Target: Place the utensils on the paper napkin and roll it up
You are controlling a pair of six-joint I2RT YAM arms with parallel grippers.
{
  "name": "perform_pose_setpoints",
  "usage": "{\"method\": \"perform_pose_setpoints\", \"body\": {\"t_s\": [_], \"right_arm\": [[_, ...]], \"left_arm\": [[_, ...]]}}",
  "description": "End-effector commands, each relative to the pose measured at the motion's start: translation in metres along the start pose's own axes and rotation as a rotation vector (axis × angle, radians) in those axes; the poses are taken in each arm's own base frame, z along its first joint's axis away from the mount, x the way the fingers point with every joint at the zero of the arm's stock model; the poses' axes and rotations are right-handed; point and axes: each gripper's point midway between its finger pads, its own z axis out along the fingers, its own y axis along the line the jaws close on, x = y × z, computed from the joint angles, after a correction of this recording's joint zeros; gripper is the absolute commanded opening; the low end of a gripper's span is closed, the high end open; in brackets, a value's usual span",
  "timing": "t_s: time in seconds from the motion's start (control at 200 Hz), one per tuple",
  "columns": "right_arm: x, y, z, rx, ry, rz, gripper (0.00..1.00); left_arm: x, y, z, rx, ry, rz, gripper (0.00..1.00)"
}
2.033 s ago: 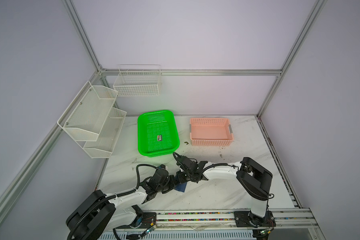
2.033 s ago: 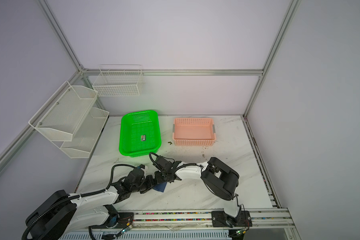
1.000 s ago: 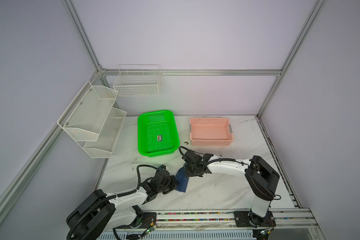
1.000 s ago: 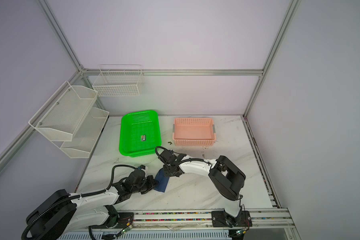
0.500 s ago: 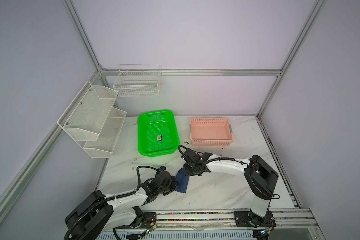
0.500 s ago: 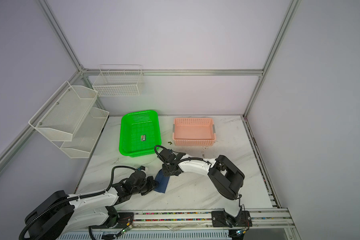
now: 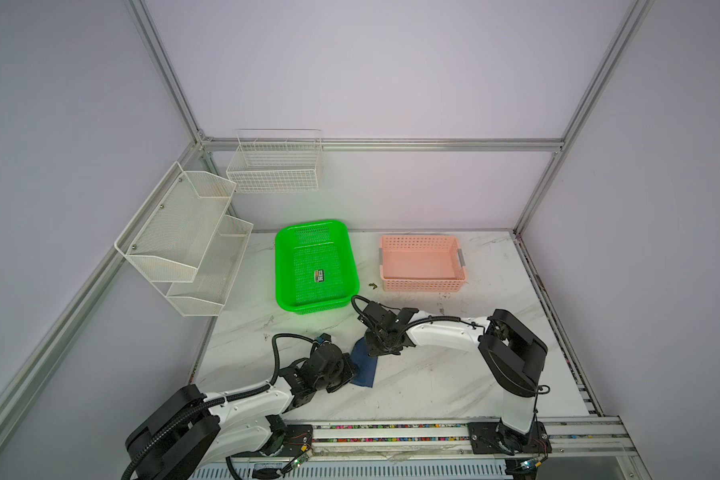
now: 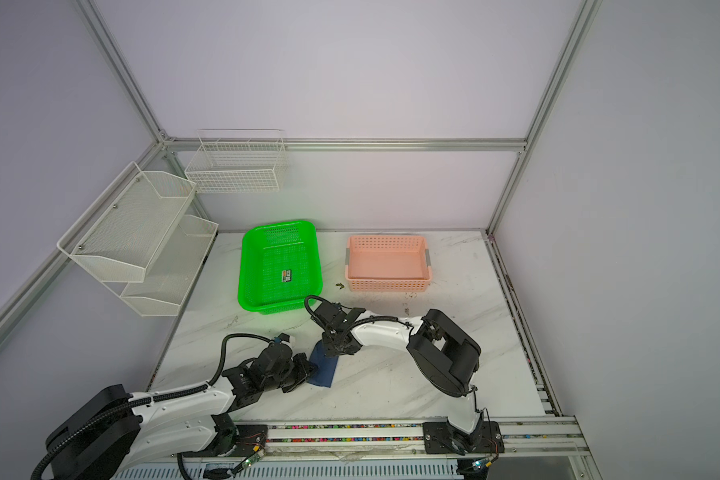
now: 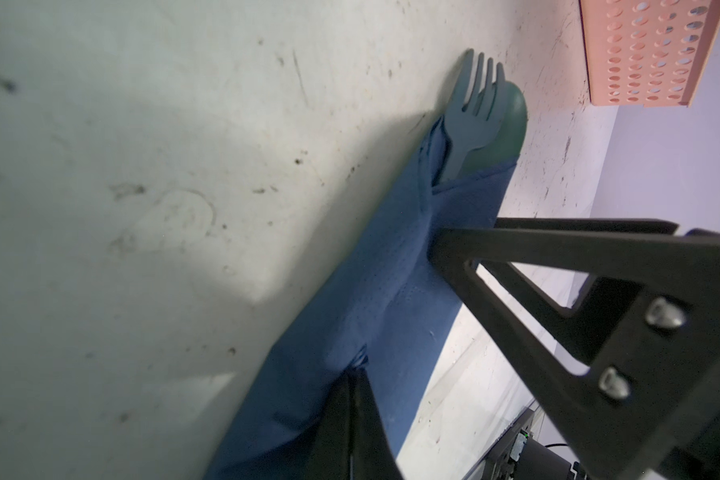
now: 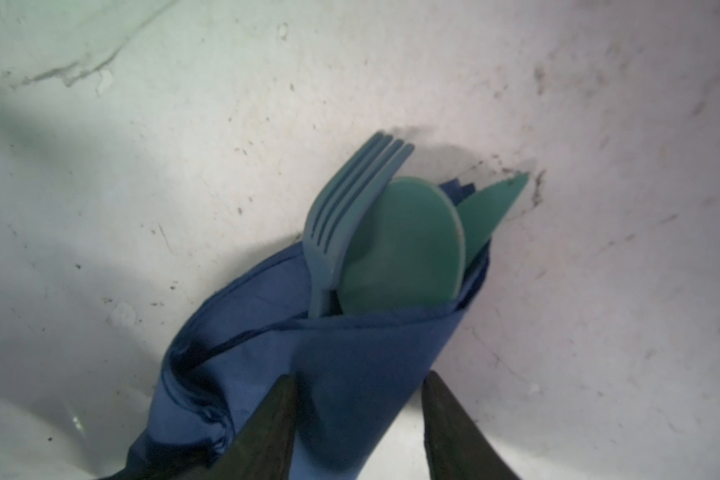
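Rolled paper napkin lies front-to-back (utensils poking rearward), left tool and right tool pinching it.

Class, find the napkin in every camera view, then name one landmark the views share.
In a top view: napkin on table, between both arms.
In a top view: napkin, same place.
Left wrist: napkin, fork poking out.
Right wrist: napkin wrapping utensils.
Landmark: pink basket; right wrist lacks it.
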Motion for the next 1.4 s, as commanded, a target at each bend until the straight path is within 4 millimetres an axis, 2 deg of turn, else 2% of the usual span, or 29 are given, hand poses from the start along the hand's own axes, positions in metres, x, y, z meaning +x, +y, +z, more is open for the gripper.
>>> {"method": "perform_pose_setpoints", "body": {"t_s": [0.0,0.52,0.895,1.195,1.395], "right_arm": [[0.003,-0.002,0.002,0.041,0.014,-0.007,0.51],[0.015,-0.017,0.015,0.174,0.031,-0.046,0.38],[0.021,-0.022,0.020,0.196,0.043,-0.056,0.33],[0.008,-0.012,0.001,0.162,-0.012,-0.046,0.48],[0.003,-0.001,-0.008,0.111,-0.029,-0.040,0.52]], "left_arm": [[-0.004,-0.015,-0.002,0.029,-0.021,-0.010,0.00],[-0.003,-0.035,-0.005,0.105,-0.032,-0.015,0.00],[-0.010,-0.064,-0.018,0.208,-0.063,0.020,0.00],[-0.006,-0.048,-0.013,0.166,-0.052,0.000,0.00],[-0.002,-0.027,-0.012,0.074,-0.038,-0.007,0.00]]}}
